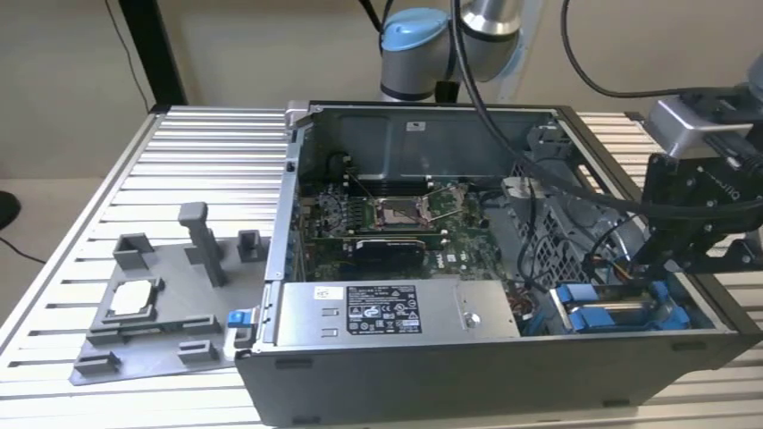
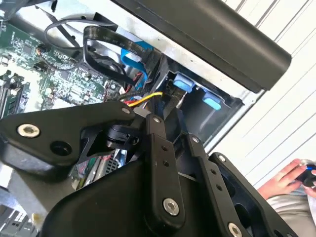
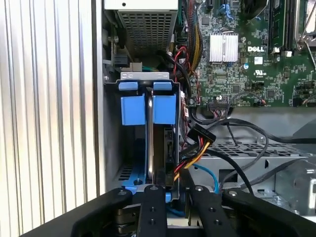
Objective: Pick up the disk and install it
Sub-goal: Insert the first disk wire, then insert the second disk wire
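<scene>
tool pinching disk edge-on in case bay | fingertips hidden (lower disk edge too)

A Universal Robots arm shows silver-grey tube segments and a pale blue joint cap at the top centre of the exterior view, with thick black cables looping off toward the upper right. At the right edge of that frame a grey metal block sits atop a black wrist housing with faint pale lettering. The claw is matt black: flat linkage bars running side by side, each pinned with round silver screws, seen along the bottom of the first wrist view. In the second wrist view the same black links fan out from a broad, rounded black plate studded with bright screw heads.
</scene>
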`<state>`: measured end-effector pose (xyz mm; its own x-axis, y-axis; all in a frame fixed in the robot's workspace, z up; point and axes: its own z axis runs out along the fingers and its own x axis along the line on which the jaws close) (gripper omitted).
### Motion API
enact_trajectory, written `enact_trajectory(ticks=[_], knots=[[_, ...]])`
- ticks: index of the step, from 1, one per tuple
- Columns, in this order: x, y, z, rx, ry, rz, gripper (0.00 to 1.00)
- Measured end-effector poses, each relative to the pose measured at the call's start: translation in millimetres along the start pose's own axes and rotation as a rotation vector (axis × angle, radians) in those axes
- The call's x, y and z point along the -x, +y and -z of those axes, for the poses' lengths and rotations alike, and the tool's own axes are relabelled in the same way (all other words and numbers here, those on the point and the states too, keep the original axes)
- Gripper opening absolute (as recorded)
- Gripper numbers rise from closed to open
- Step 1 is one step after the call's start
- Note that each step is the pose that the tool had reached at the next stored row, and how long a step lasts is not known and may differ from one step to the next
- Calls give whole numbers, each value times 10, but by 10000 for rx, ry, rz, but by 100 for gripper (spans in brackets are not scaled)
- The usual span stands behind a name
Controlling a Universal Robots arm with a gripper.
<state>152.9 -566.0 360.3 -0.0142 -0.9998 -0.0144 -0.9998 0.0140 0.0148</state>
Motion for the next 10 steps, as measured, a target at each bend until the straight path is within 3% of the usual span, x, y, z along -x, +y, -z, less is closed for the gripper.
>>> enact_trajectory(ticks=[3,6,10], knots=[[1,1,65,0,1,0,0],[3,2,179,-1,2,1,0],[3,2,192,-1,-1,1,0]])
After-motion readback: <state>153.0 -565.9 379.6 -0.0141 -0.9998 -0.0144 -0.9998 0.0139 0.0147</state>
